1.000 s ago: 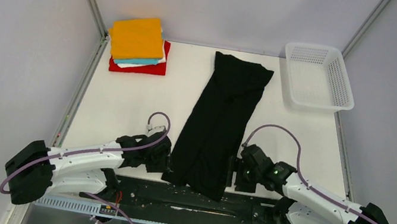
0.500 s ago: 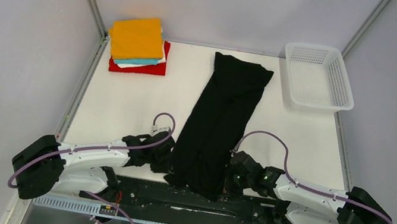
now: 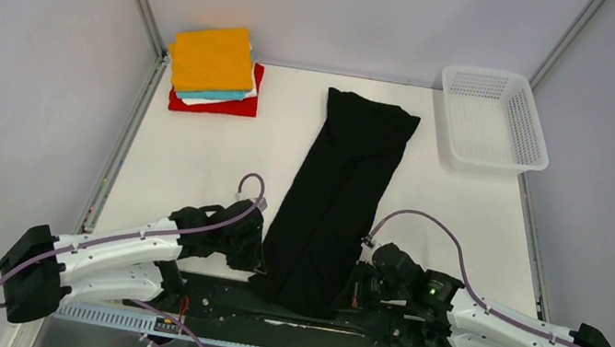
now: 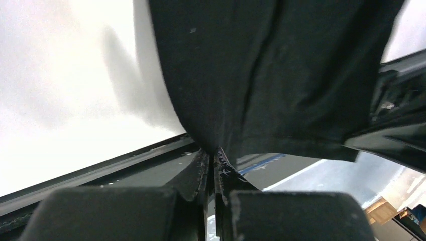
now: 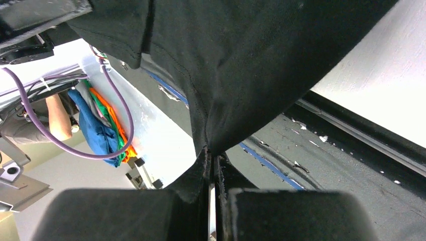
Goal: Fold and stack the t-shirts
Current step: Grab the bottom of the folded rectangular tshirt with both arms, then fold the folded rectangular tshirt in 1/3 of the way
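Black shirt point(image 3: 339, 188) lies lengthwise ahead of both sets of fingers point(image 4: 195, 173), its near hem pinched at each corner: left gripper point(image 4: 212, 152) clamped tight on cloth, right gripper point(image 5: 211, 153) likewise. I'd lift both corners level, keep hem taut, carry forward together.

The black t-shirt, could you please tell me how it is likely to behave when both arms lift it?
The black t-shirt will probably hang floppy: it creases into folds where the left gripper and right gripper pinch its near edge. It seems light, as small pinches hold it. Its far end would likely drag along the table.
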Tool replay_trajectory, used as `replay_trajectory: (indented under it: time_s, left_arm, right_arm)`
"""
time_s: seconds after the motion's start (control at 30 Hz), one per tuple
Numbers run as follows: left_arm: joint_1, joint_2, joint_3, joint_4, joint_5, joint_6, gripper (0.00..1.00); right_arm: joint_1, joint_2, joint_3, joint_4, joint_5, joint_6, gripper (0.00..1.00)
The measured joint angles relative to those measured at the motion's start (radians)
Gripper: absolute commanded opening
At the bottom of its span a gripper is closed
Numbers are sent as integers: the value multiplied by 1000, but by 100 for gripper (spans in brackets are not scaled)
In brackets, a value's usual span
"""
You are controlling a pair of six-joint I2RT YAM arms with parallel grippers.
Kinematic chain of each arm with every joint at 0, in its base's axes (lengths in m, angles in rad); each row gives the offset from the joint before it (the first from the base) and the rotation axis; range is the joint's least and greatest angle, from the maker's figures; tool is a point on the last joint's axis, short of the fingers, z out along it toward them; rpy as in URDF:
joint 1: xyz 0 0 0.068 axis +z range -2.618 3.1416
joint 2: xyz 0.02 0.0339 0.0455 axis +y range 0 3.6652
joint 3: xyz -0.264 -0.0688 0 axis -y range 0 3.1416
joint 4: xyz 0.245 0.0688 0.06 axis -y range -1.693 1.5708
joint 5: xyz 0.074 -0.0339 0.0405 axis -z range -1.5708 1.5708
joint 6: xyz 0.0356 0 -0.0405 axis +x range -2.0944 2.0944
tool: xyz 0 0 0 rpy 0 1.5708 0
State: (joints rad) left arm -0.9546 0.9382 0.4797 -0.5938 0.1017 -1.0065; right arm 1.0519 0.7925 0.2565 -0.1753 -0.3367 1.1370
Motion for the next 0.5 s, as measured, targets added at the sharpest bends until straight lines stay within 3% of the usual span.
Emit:
replay_trajectory:
  time_s: [0.2, 0.5]
  left_arm:
    - [31, 98, 179, -5, -48, 27, 0]
    - [187, 430, 454, -39, -133, 77, 0]
  right_arm:
    - [-53, -11, 15, -3, 10, -14, 0]
    - [-377, 87, 154, -3, -27, -129, 0]
